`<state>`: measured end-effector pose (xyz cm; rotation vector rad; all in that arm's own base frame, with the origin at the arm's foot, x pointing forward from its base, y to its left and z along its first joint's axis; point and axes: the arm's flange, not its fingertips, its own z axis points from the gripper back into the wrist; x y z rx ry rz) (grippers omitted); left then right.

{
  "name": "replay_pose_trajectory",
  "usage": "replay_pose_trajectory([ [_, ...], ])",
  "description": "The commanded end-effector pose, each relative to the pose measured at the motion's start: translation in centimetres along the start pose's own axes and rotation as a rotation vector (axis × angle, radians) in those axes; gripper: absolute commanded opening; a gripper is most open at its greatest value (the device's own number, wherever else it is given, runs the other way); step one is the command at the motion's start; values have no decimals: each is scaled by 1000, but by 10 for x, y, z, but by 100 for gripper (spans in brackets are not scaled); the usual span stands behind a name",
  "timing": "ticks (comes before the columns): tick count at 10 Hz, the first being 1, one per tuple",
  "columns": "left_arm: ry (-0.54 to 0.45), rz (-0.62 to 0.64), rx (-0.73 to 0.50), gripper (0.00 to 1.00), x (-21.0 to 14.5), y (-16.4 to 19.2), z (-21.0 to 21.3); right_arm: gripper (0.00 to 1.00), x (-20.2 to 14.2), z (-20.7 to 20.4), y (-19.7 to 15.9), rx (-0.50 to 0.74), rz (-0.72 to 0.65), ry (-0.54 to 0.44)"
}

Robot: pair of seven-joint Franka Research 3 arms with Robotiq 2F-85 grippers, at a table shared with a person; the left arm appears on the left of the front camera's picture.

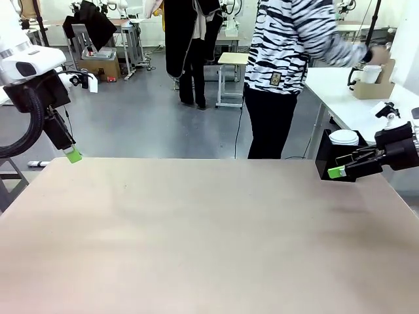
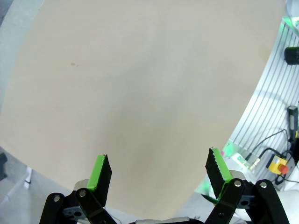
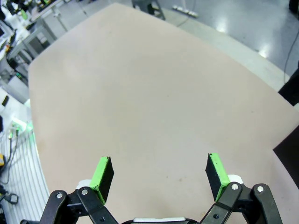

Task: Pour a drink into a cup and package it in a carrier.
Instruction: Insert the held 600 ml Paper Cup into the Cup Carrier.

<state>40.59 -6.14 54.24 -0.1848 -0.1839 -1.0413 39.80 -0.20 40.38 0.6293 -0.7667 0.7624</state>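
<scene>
We see the left tool (image 2: 158, 170) hanging wide open over the bare tan counter (image 1: 196, 229), nothing between its green pads (image 2: 99, 171). Over on the right, the right tool (image 3: 159, 172) is spread just as wide, empty too, up above the counter's far right edge. Just behind it sits a black box (image 1: 324, 157) with a white lidded cup (image 1: 344, 137) poking out. The person (image 1: 288, 59) reaches toward a side table (image 1: 340, 98), where the cardboard carrier (image 1: 374, 85) stands.
</scene>
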Motion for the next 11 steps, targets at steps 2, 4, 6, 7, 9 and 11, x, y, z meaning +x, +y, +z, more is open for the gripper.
replay_pose_trajectory([
  [2,9,14,16,100,0,0,1,100,-3,-1,-2,4,17,-31],
  [4,9,14,16,100,0,0,1,100,-3,-1,-2,4,17,-31],
  [6,9,14,16,100,0,0,1,100,-3,-1,-2,4,17,-31],
  [7,9,14,16,100,0,0,1,100,-3,-1,-2,4,17,-31],
  [9,9,14,16,100,0,0,1,100,-3,-1,-2,4,17,-31],
  [11,9,14,16,100,0,0,1,100,-3,-1,-2,4,17,-31],
])
